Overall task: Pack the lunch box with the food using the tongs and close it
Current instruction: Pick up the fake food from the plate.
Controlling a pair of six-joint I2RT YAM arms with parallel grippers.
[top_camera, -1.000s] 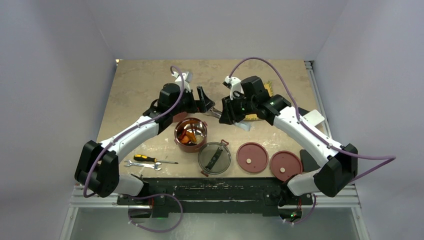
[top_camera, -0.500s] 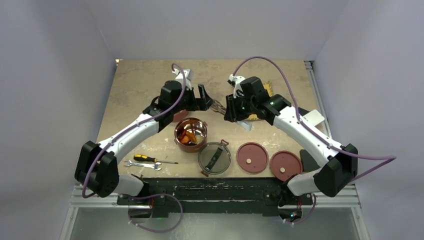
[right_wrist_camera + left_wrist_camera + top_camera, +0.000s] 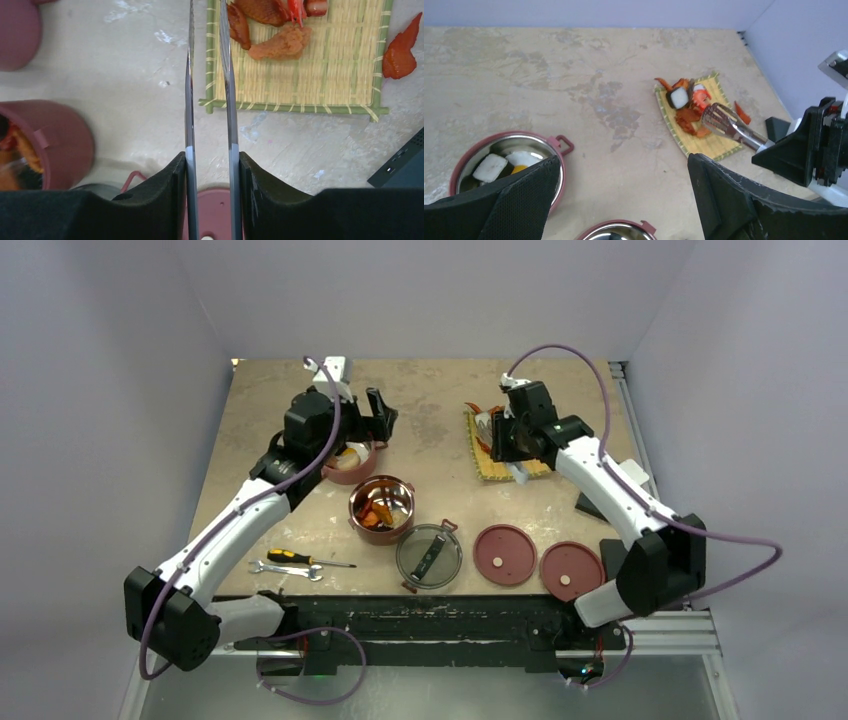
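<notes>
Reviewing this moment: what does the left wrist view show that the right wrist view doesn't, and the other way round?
Only the left wrist view: the fried egg and a white cube inside a red bowl, framed by the open left gripper.
Only the right wrist view: the right gripper partly open with the tongs between its fingers, seen from its own side, and part of a red disc lid below.
Both: the yellow woven mat with orange food pieces and the tongs reaching it.

The tongs [image 3: 729, 127] are silver, the woven mat [image 3: 320, 75] yellow with green stitching, the food chunks [image 3: 280, 42] orange, and the bowl [image 3: 65, 145] dusty red.
</notes>
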